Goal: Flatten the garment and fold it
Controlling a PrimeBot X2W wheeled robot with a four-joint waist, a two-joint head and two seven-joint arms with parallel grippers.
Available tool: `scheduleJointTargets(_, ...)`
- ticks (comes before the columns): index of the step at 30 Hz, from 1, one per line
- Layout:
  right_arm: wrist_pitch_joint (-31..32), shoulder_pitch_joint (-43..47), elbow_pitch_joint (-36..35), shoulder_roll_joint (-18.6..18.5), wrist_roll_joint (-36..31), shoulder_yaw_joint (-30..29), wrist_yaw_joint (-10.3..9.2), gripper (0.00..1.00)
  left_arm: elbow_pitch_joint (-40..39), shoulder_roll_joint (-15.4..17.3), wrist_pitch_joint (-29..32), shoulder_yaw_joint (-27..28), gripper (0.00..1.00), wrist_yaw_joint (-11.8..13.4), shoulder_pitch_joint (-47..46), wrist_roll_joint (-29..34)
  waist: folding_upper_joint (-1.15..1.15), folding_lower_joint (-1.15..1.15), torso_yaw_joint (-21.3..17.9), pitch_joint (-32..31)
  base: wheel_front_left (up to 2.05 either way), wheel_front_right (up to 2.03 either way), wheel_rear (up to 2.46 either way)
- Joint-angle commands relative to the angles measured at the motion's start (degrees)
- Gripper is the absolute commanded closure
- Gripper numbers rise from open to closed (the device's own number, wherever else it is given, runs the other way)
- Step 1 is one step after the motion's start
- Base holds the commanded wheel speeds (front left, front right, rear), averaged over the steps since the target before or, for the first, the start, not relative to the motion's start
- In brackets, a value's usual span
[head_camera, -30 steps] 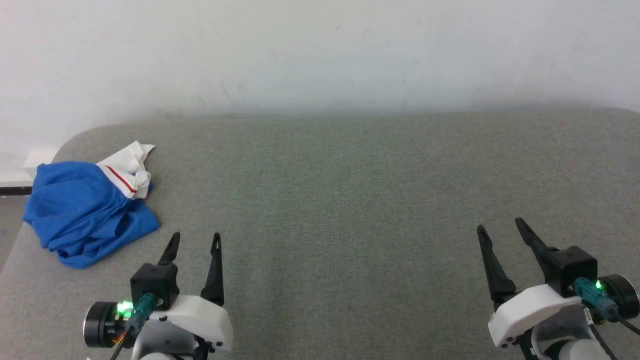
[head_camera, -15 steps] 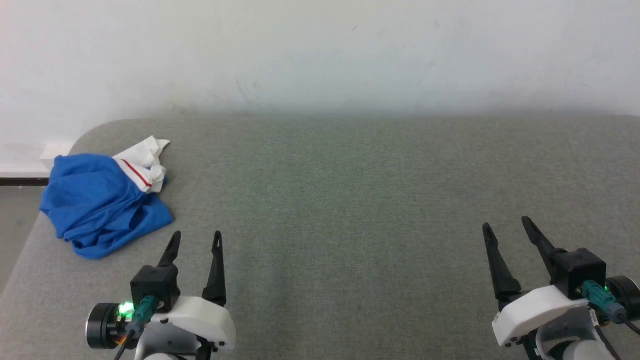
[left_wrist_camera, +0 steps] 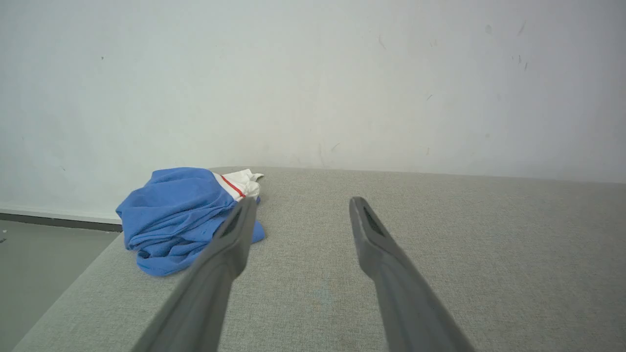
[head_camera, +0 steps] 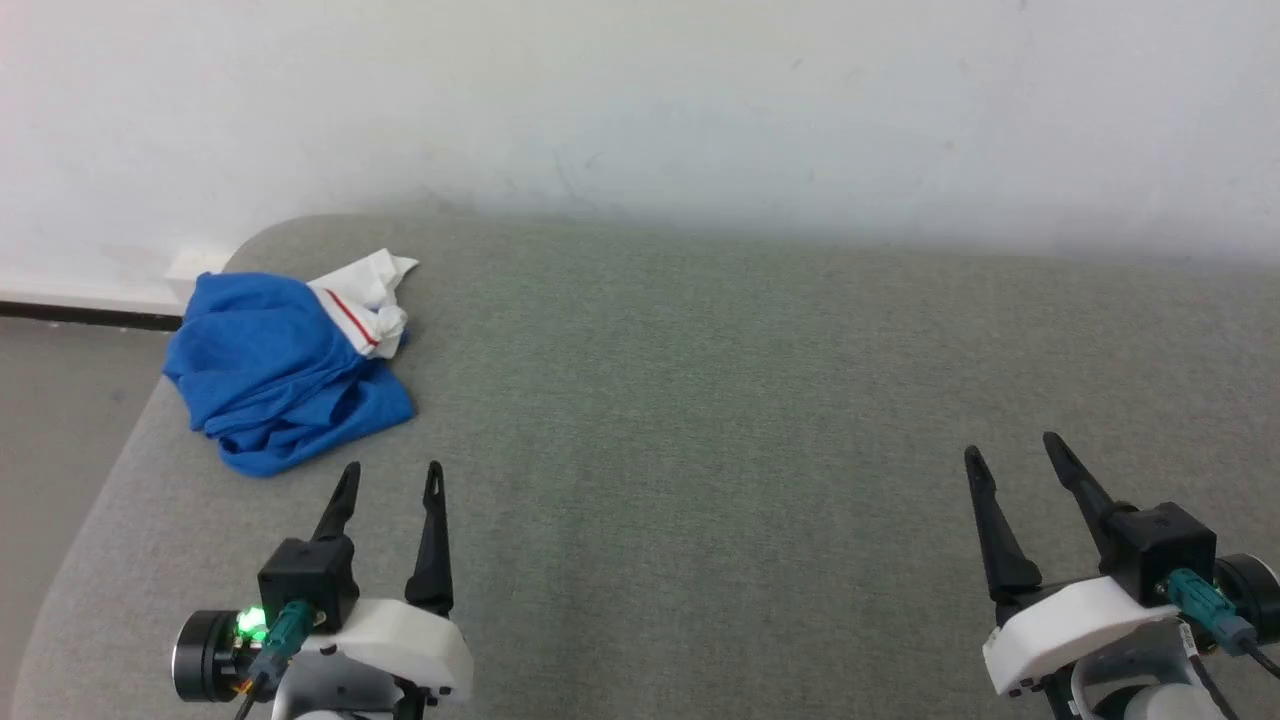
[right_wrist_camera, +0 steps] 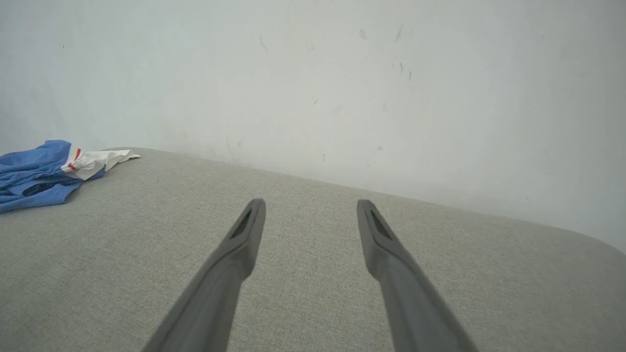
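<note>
The garment (head_camera: pixel 285 375) is a crumpled bright blue heap with a white, red-striped sleeve on top, lying at the far left corner of the grey surface (head_camera: pixel 700 400). It also appears in the left wrist view as the garment (left_wrist_camera: pixel 181 220) and at the left edge of the right wrist view as the garment (right_wrist_camera: pixel 39 173). My left gripper (head_camera: pixel 390 470) is open and empty, just short of the heap and slightly to its right. My right gripper (head_camera: pixel 1008 448) hangs open and empty over bare fabric far to the right.
A pale wall (head_camera: pixel 640 100) rises directly behind the surface. The surface's rounded left edge (head_camera: pixel 110 500) drops to the floor (head_camera: pixel 60 420), with a dark baseboard (head_camera: pixel 90 317) beyond.
The camera has turned left, so the garment now sits further right and higher in the head view. The garment itself and both open grippers look unchanged.
</note>
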Motion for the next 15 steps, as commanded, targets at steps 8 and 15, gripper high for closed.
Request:
scheduleJointTargets(8,-1.53,0.56,-0.13,0.1,0.77,-0.1,-0.05,0.0,-0.44,-0.02,-1.41,-0.53,0.0,0.89,1.23,-0.79,0.0,0.0,4.27,-0.27,0.0,0.0,0.0)
scheduleJointTargets(15,-2.37,0.86,-0.08,0.12,1.16,0.19,-0.05,0.0,-0.48,-0.02,-2.25,-0.88,0.0,1.14,1.6,-1.03,0.0,0.0,7.07,-0.59,0.0,0.0,0.0)
